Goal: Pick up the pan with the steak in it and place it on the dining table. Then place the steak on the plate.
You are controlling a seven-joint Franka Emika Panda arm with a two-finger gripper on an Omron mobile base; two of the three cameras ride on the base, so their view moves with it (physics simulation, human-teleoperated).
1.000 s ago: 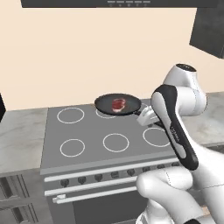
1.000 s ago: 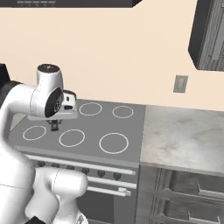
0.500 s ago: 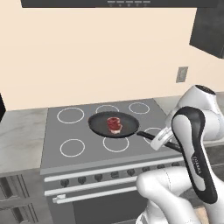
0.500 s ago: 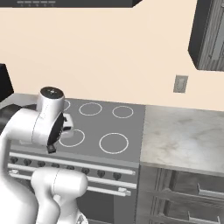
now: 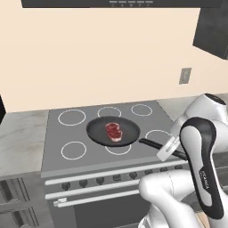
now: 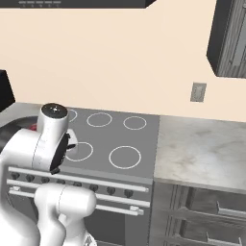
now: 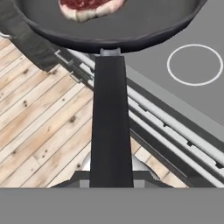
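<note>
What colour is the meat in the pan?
The steak is reddish-brown with pale pink streaks, lying in the black pan. It shows best in the left base view.

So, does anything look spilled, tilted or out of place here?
Nothing stands out. The pan is held by its handle in the shut pincer above the stove, roughly level, and the steak lies inside it. Nothing is spilled on the stove.

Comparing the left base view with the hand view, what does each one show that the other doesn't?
Left base view alone: the whole pan from above, the wall outlet, and the gripper shut on the pan's handle. Hand view alone: the wooden floor below the pan, and the handle close up, running back toward the camera. Both: the steak in the pan and the stove with its burner rings.
</note>
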